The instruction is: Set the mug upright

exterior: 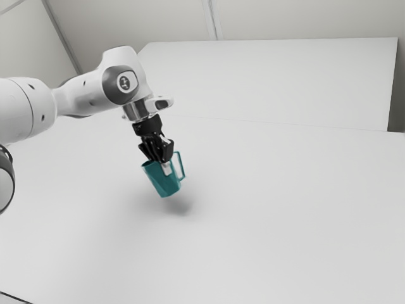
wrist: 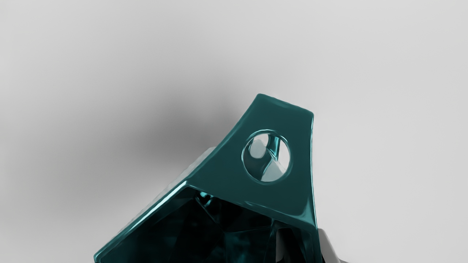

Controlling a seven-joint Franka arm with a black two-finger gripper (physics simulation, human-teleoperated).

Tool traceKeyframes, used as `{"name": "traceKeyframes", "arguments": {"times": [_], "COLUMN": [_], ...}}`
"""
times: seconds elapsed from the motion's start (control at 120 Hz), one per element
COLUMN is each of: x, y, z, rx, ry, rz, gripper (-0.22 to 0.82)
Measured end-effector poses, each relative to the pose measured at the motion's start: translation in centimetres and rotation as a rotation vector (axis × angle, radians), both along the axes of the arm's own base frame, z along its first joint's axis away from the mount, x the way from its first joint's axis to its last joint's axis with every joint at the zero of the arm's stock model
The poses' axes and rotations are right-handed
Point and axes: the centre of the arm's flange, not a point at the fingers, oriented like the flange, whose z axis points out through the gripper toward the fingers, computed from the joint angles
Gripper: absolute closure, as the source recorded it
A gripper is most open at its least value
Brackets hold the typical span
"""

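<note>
Holding teal mug [exterior: 164, 183] between my fingers [exterior: 167, 169] — tilted, rim [exterior: 148, 164] near them, base edge [exterior: 171, 194] beyond — gap below, above tabletop [exterior: 266, 221].

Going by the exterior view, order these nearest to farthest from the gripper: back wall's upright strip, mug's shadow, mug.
1. Mug: tilted, held in the gripper.
2. Mug's shadow: on the white surface below the mug.
3. Upright strip: on the back wall, farthest off.

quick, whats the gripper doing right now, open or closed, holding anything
Gripper: closed on the teal mug, holding it tilted above the table.
</note>
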Motion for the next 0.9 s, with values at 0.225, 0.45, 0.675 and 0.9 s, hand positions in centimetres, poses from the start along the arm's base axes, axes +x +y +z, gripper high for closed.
{"name": "traceKeyframes", "arguments": {"times": [0.225, 0.45, 0.675, 0.9], "x": [0.2, 0.7, 1.1, 1.8], "y": [-1.3, -2.2, -2.1, -2.1], "z": [0.0, 0.8, 0.5, 0.1], "rx": [0.129, 0.250, 0.345, 0.370], "ry": [-0.019, -0.054, -0.083, -0.125], "rz": [-0.024, -0.048, -0.055, -0.030], "gripper": [0.75, 0.75, 0.76, 0.76]}}
